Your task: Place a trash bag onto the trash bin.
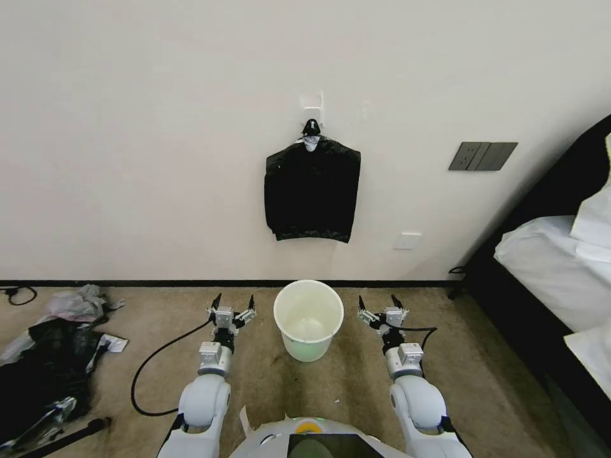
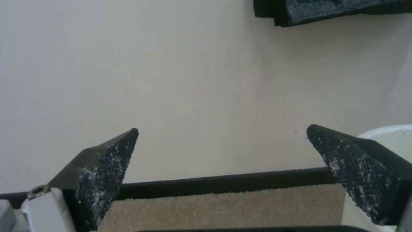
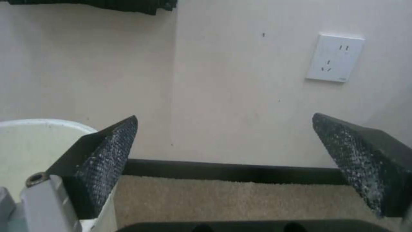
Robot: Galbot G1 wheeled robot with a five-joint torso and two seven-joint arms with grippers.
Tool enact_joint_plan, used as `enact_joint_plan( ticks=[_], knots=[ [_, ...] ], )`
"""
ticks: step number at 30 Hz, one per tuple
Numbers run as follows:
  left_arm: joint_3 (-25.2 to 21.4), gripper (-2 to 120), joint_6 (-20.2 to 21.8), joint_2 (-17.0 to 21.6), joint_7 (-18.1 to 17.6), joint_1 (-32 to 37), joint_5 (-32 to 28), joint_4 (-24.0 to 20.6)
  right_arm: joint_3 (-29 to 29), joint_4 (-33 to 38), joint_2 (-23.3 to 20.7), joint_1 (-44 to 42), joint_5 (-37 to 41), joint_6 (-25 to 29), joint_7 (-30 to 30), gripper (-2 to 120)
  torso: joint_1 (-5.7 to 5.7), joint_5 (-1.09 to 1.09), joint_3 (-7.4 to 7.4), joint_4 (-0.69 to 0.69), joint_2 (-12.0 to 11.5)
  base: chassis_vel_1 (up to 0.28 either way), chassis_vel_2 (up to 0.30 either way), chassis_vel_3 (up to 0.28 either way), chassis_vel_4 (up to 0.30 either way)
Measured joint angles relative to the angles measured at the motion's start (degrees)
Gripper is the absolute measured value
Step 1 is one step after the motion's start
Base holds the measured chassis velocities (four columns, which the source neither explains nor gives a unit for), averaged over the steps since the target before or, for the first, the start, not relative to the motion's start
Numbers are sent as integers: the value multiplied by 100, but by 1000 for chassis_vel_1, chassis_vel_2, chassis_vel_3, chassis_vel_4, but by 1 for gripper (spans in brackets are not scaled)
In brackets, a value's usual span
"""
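Nearest the head camera, two white arms reach forward over the carpet, one on each side of the single trash bin [image 1: 309, 321]. That round cream-white plastic bin, tapering to a greenish base, stands upright on the beige carpet [image 1: 356, 381] just before the wall, its mouth bare. Beside it, the left gripper [image 1: 233, 304] and the right gripper [image 1: 379, 304] hover level with the rim, both aimed at the wall, each with its two dark, rough-textured fingers spread wide apart and holding nothing. Above the bin one flat sheaf of black bags [image 1: 312, 189] hangs on the wall from a black clip [image 1: 310, 127]. At the far left on the floor lies one crumpled black plastic heap [image 1: 38, 375].
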Motion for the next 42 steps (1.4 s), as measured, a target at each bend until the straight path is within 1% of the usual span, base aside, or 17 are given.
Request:
enact_joint_plan(
  ticks=[28,29,30,31,33,34,35,36,37,38,39,40,42],
  knots=[
    [11,100,-8,9,-12,12,0,-13,-7,16,-1,-15,-3,17,2,100,0,0,0,0,0,0,0,0,0],
    [51,100,-36,37,-56,52,15,-80,-21,65,-4,-41,-19,64,21,100,0,0,0,0,0,0,0,0,0],
    [154,100,-122,108,-164,160,67,-276,-69,214,-17,-119,-72,200,79,100,0,0,0,0,0,0,0,0,0],
    [154,100,-122,108,-164,160,67,-276,-69,214,-17,-119,-72,200,79,100,0,0,0,0,0,0,0,0,0],
    [405,100,-345,277,-425,419,197,-733,-233,666,-52,-350,-244,608,252,100,0,0,0,0,0,0,0,0,0],
    [405,100,-345,277,-425,419,197,-733,-233,666,-52,-350,-244,608,252,100,0,0,0,0,0,0,0,0,0],
    [626,100,-534,428,-658,649,315,-1134,-360,1029,-81,-535,-384,934,399,100,0,0,0,0,0,0,0,0,0],
    [731,100,-634,502,-768,761,372,-1331,-445,1263,-100,-656,-475,1143,490,100,0,2,-1,1,0,0,0,0,0],
    [731,100,-634,502,-768,761,372,-1331,-445,1263,-100,-656,-475,1143,490,100,0,2,-1,1,0,0,0,0,0],
    [753,100,-769,557,-882,835,385,-1474,-529,1510,-124,-780,-557,1376,586,100,0,-1,-1,-1,1,0,0,0,0],
    [745,100,-815,565,-911,848,383,-1499,-559,1550,-156,-809,-523,1459,604,100,0,-3,-1,-1,0,0,0,0,0],
    [709,100,-873,568,-935,857,380,-1517,-608,1572,-200,-839,-423,1534,612,100,0,1,-1,0,0,0,0,0,0],
    [672,100,-900,565,-942,854,378,-1520,-616,1573,-222,-843,-363,1545,616,100,0,0,-1,0,0,0,0,0,0]
  ],
)
